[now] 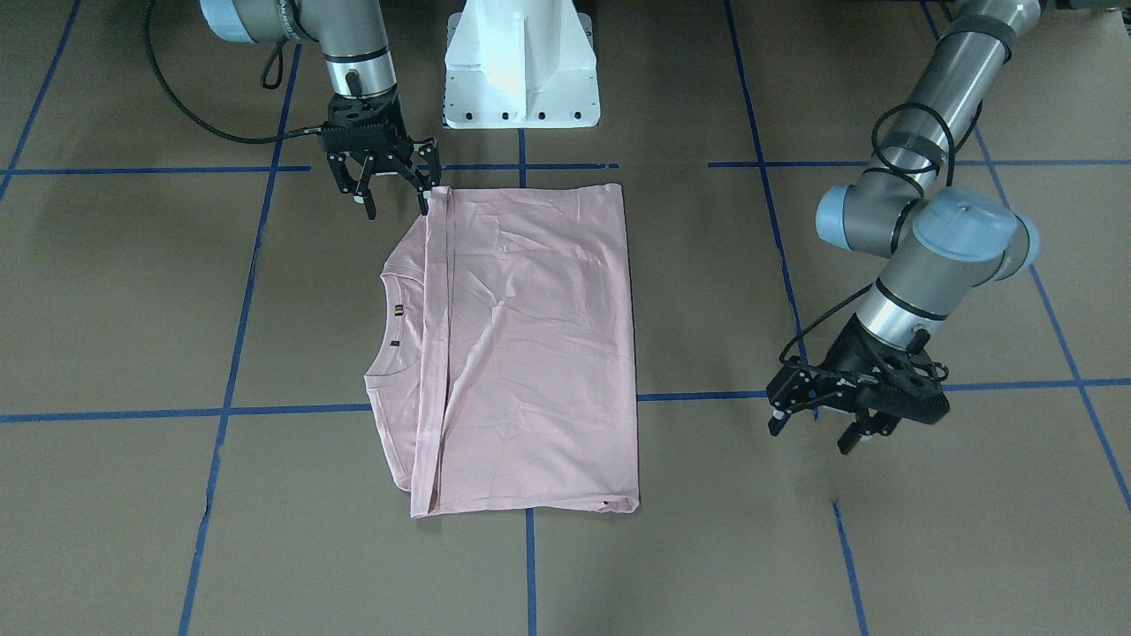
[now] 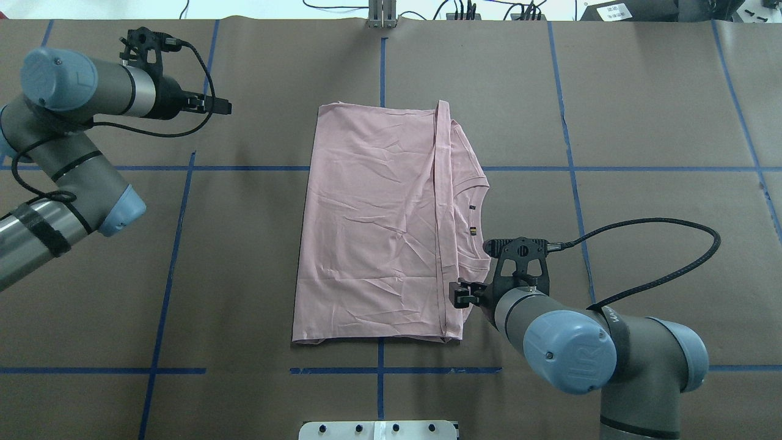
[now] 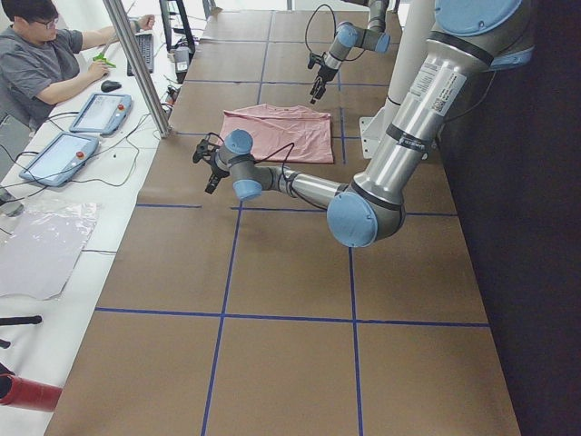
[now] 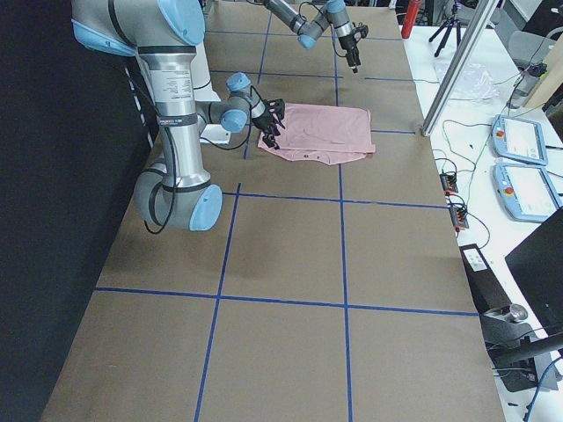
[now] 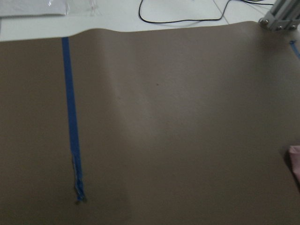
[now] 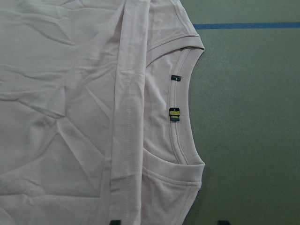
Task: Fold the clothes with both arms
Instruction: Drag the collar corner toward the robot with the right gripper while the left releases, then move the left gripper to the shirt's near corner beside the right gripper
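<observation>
- Fingers (image 1: 365, 203) of right gripper (image 1: 397, 212): black, spread wide, empty, at T-shirt (image 1: 530, 353) corner.
- Fingers of left gripper (image 1: 810, 438): spread, empty, well apart.
- T-shirt: pale pink, creased, folded rectangular, flat on brown blue-taped bench (image 1: 132, 309).

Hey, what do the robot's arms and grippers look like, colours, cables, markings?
The left arm and right arm are grey-silver tubes with rounded light blue joint caps; one cap on the right bears a UR logo. A black cable loops to each wrist, and a black strap wraps the left arm. The left gripper and right gripper are black, each with two linkage jaws.
</observation>
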You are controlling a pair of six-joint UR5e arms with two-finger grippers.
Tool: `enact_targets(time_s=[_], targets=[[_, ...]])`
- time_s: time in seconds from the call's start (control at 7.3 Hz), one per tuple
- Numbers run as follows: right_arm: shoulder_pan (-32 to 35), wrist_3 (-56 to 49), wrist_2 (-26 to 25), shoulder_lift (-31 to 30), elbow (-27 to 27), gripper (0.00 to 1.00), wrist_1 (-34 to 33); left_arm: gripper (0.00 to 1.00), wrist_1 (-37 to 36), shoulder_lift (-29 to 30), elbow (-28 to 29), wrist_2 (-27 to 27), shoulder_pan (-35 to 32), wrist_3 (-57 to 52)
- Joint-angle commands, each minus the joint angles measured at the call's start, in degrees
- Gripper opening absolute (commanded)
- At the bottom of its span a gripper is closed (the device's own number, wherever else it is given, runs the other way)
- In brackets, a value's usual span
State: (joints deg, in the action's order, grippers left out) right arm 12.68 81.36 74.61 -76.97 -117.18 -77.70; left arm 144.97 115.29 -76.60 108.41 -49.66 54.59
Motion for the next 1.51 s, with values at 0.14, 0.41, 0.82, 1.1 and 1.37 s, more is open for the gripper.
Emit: enact_targets(time_s=[0.14, 0.41, 0.82, 1.1, 1.37], targets=[[-0.46, 3.45, 0.54, -2.04, -0.85, 1.0, 4.14, 1.0, -0.22, -17.75, -24.14, -5.45, 13.93, 15.6], [-0.55, 4.07, 0.36, -1.95, -0.85, 1.0, 4.14, 1.0, -6.67, -22.56, -33.93, -12.48, 24.3, 21.24], [-0.63, 4.07, 0.19, -1.95, -0.85, 1.0, 4.23, 1.0, -32.2, -10.23, -38.28, -18.93, 36.27, 34.06], [-0.9, 4.07, 0.1, -1.87, -0.76, 1.0, 4.14, 0.86, -35.64, -6.74, -34.69, -19.02, 37.45, 36.1], [-0.99, 4.07, 0.1, -1.78, -0.76, 1.0, 4.14, 0.84, -35.64, -6.74, -32.75, -18.94, 37.45, 35.77]])
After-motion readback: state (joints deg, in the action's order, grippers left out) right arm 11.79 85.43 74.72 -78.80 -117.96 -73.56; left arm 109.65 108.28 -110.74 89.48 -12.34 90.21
